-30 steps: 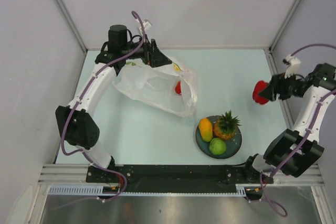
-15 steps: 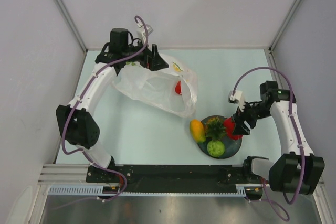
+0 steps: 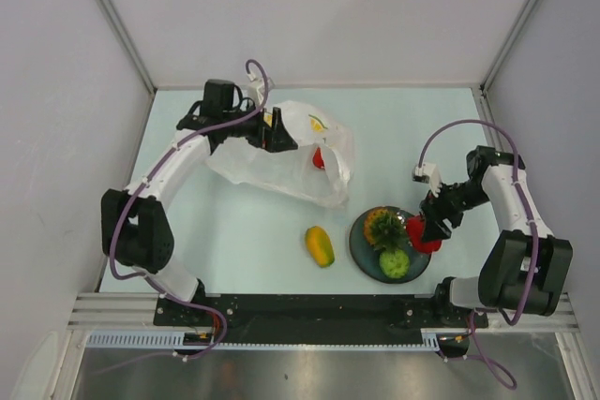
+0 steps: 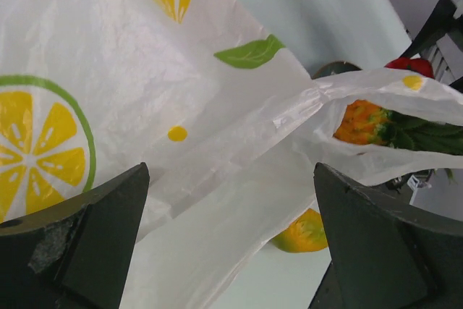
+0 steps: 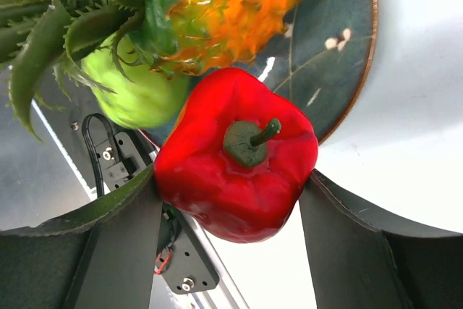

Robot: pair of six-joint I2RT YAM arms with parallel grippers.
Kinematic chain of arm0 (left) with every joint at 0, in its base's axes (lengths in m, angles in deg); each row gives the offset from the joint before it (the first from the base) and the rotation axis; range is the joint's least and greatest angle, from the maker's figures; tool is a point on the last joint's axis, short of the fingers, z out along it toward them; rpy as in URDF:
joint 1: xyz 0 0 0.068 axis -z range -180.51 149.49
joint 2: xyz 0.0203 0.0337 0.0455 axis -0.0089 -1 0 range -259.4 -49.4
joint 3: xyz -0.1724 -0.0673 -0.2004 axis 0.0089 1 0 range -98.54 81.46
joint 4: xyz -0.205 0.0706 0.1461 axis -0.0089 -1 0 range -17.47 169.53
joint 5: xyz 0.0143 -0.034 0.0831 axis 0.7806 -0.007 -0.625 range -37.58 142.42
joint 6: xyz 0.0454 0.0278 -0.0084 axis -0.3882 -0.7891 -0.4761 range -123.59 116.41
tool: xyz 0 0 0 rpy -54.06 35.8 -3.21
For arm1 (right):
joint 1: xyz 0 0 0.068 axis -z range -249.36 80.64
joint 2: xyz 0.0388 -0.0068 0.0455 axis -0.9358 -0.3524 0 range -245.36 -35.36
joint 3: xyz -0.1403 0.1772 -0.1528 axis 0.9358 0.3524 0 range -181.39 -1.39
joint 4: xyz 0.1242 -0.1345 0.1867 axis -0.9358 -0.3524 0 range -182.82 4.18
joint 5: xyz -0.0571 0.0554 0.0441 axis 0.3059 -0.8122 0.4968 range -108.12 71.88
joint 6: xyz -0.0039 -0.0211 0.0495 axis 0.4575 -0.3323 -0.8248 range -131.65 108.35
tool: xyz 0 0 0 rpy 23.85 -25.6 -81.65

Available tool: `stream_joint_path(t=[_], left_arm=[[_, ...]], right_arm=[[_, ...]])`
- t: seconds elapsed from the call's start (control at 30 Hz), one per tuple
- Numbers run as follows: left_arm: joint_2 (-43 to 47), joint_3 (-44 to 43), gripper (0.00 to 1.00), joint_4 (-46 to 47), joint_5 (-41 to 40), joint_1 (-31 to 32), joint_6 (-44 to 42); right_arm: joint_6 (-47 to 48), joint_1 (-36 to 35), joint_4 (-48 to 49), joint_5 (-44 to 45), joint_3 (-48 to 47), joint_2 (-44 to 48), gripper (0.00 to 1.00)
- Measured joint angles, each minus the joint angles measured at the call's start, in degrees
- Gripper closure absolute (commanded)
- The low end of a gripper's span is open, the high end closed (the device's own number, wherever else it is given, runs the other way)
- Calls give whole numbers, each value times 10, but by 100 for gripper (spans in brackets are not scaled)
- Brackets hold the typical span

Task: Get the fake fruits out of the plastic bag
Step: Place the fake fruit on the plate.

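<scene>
The plastic bag (image 3: 277, 158) lies crumpled at the back left, with a small red fruit (image 3: 319, 157) showing through its right end. My left gripper (image 3: 279, 133) is open at the bag's top edge, and a strip of bag film (image 4: 217, 208) runs between its spread jaws. My right gripper (image 3: 424, 229) is shut on the red pepper (image 5: 239, 157) at the right rim of the dark plate (image 3: 362, 252). The pineapple (image 3: 382, 227) and the green fruit (image 3: 395, 263) are on the plate. The mango (image 3: 320, 245) lies on the table left of the plate.
The enclosure walls stand close on the left, back and right. The arm bases and a metal rail (image 3: 309, 311) run along the near edge. The left wrist view looks past the bag to the mango (image 4: 307, 231) and pineapple (image 4: 362, 122).
My right gripper came down with the pepper from the far right to the plate's right rim. The mango went off the plate onto the table to its left. The pineapple stayed upright.
</scene>
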Motion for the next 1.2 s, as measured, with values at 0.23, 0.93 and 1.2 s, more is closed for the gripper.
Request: stream_joint_path(t=[0.23,0.93,1.2], left_arm=[[48,92,0,-10,-30,10,5],[123,38,1,-42,5,114,-83],[135,-86,20,-93,70,177,-172]], right_arm=[[-17,-42,9,-11,27,-26,64],[-56,37,46,-56,-1,-57,8],[-82,90,63,-88,-15,-152,40]])
